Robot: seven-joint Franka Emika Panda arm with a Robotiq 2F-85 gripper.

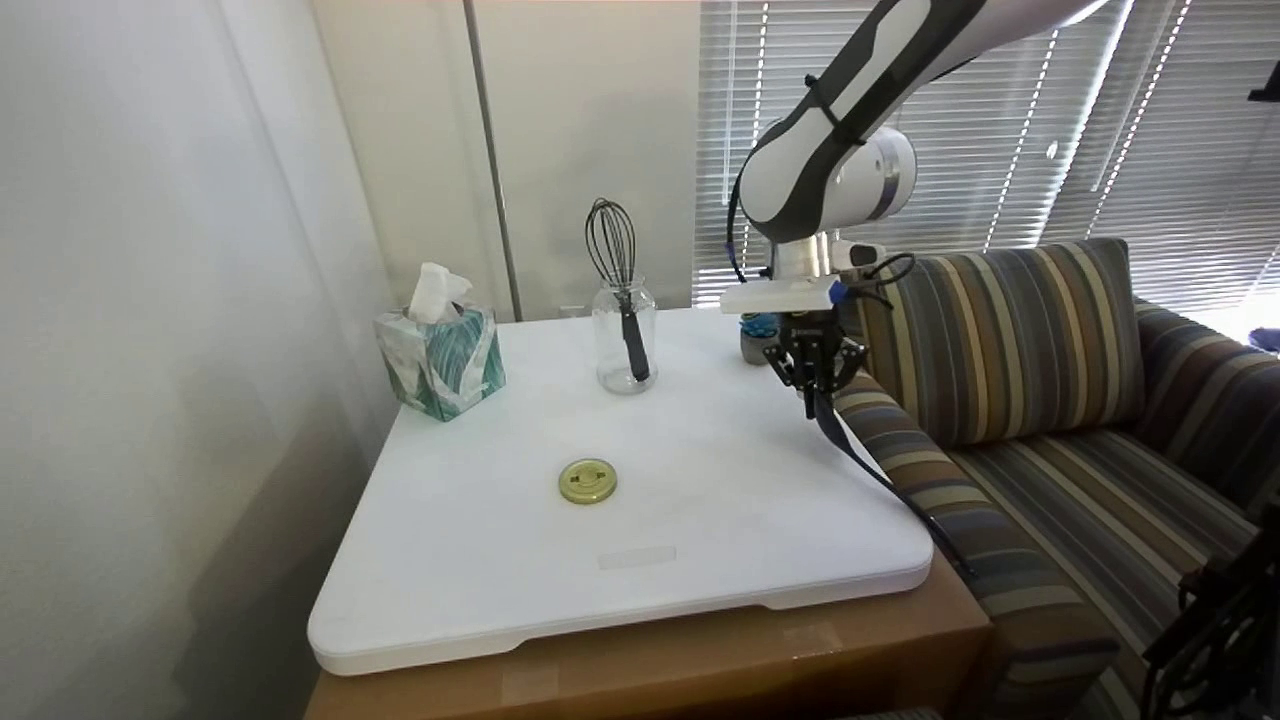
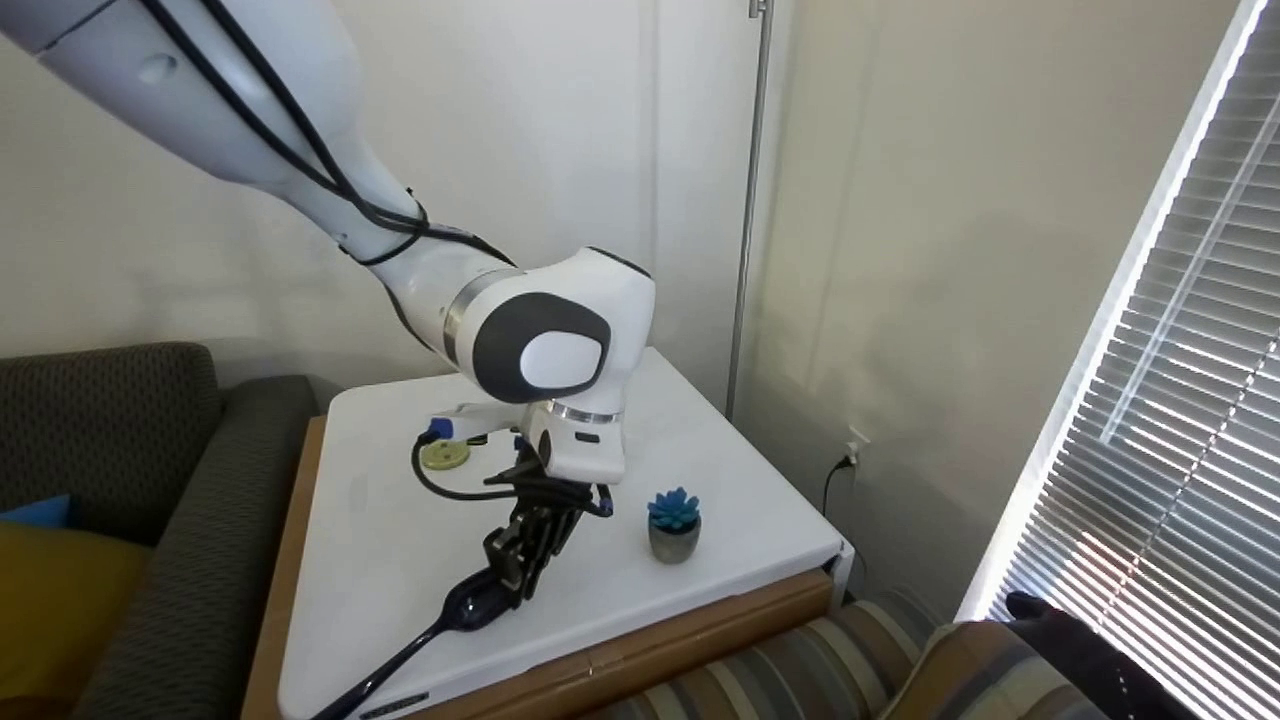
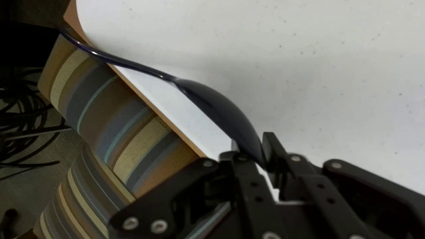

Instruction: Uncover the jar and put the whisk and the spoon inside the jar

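In an exterior view the clear glass jar (image 1: 609, 350) stands uncovered at the back of the white table. The whisk (image 1: 612, 240) leans inside it, black handle down and wire loops above the mouth. The yellow-green lid (image 1: 587, 481) lies flat nearer the front. My gripper (image 1: 812, 405) is low over the table's sofa-side edge, its jaws closed around the tip of the head of the black spoon (image 3: 215, 103). From there the spoon's thin handle slopes out past the table corner. In an exterior view the lid (image 2: 445, 455) shows beside the arm, while the jar and whisk are hidden.
A teal tissue box (image 1: 440, 365) sits at the table's back corner by the wall. A small potted blue succulent (image 2: 674, 525) is close to the gripper. The striped sofa (image 1: 910, 450) adjoins the table (image 1: 480, 560) along the gripper's side.
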